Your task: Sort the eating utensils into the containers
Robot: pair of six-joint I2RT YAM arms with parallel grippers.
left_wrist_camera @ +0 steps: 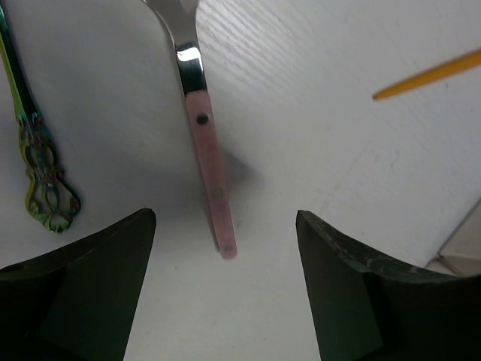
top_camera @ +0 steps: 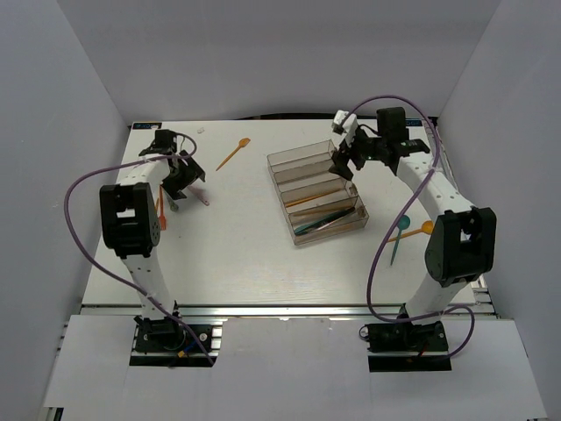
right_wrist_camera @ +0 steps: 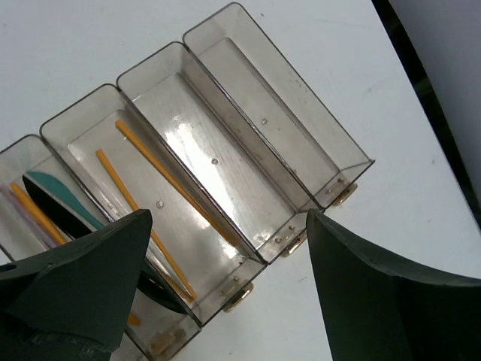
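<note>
Hovering, jaws spread wide and empty — left gripper (left_wrist_camera: 224, 226) over a pink-handled utensil (left_wrist_camera: 210, 162), right gripper (right_wrist_camera: 228, 222) over the tray (right_wrist_camera: 278, 113)

Glossy clear brown-tinted plastic tray (right_wrist_camera: 272, 113). Ahead of left end effector (left_wrist_camera: 225, 218): utensil (left_wrist_camera: 210, 154), polished metal neck, matt pink handle.

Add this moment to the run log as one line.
left gripper: jaws open, over pink-handled utensil | right gripper: jaws open, nothing held, above tray
</note>
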